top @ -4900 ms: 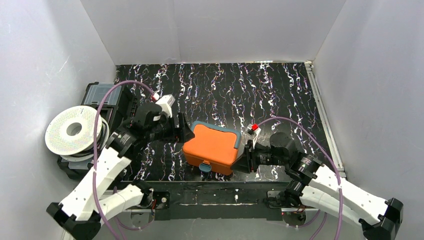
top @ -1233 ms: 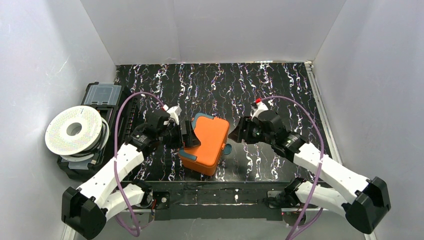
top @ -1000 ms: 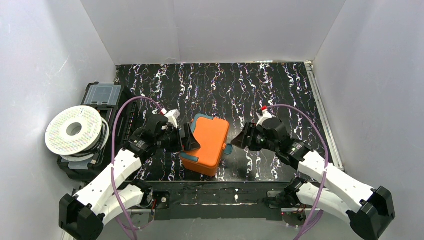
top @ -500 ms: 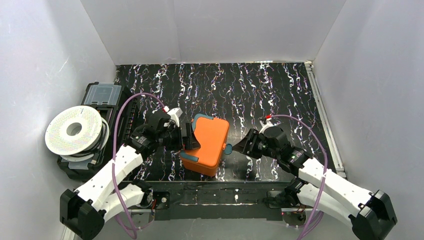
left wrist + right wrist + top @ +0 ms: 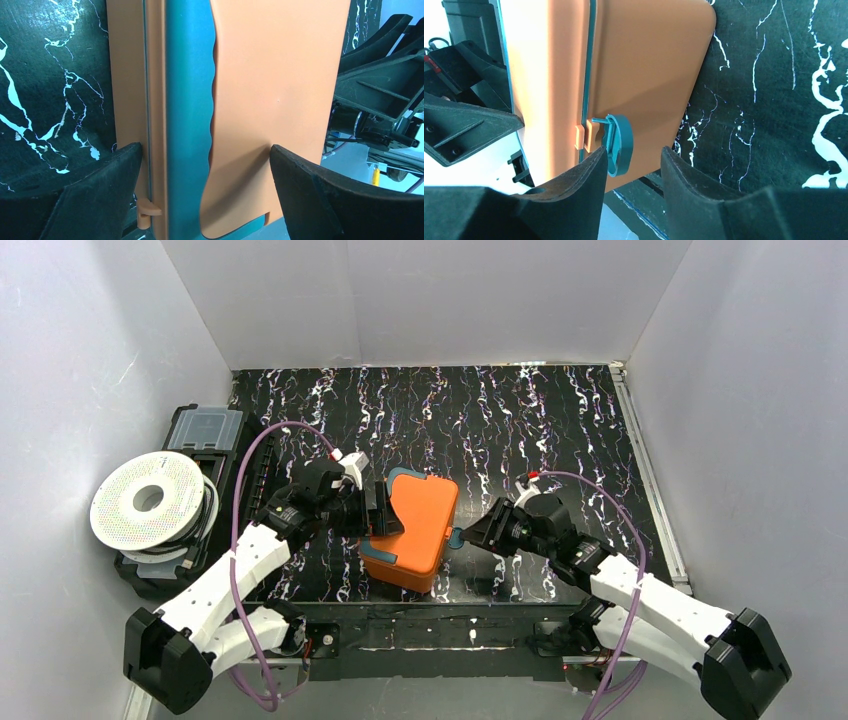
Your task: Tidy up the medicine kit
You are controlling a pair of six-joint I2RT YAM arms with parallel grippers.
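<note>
The orange medicine kit (image 5: 415, 525) lies closed in the middle of the table, its teal latch (image 5: 456, 537) pointing right. My left gripper (image 5: 383, 512) is open at the kit's left side. In the left wrist view its fingers (image 5: 125, 165) straddle an edge of the kit (image 5: 270, 75). My right gripper (image 5: 478, 535) is open at the latch. In the right wrist view the latch (image 5: 620, 142) sits just ahead of the gap, close to the left finger (image 5: 589, 175), against the kit (image 5: 639, 60).
A white filament spool (image 5: 150, 500) rests on a black case at the far left, with a clear-lidded black case (image 5: 205, 430) behind it. A metal rail (image 5: 645, 460) runs along the table's right edge. White walls enclose the table.
The kit was turned earlier, so its latch now faces right instead of the near edge. In the last second my right gripper came down and left to the latch. The left gripper stayed at the kit.
</note>
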